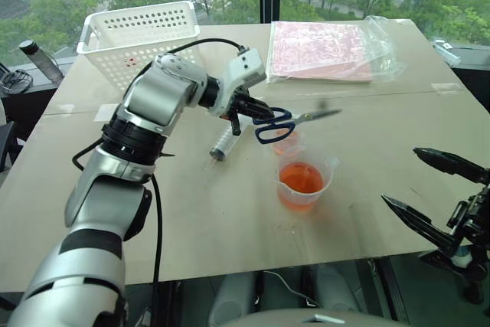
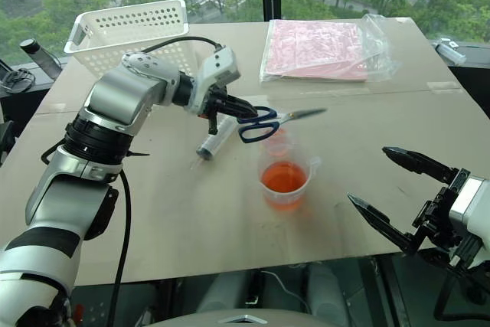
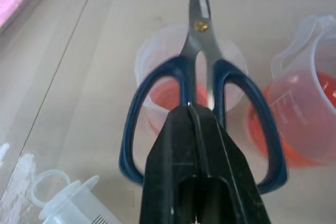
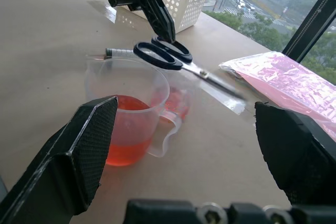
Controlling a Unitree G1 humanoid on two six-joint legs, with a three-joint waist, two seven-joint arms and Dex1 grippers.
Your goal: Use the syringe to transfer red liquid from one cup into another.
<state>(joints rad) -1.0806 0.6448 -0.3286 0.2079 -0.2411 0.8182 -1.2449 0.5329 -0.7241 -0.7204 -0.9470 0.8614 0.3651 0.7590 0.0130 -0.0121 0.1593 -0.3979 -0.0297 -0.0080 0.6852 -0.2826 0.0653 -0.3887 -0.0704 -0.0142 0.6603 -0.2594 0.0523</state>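
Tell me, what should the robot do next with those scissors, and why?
Probably carry the scissors aside and set them down. The left gripper is shut on their blue handles, holding them above the small cup, while the syringe it needs lies on the table.

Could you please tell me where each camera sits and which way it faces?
Head eyes: forward and down over the wooden table; both arms show.
Left wrist: along the shut left gripper holding blue-handled steel scissors.
Right wrist: between the open right gripper fingers toward the spouted clear beaker.
Shared: scissors, beaker, clear plastic syringe.
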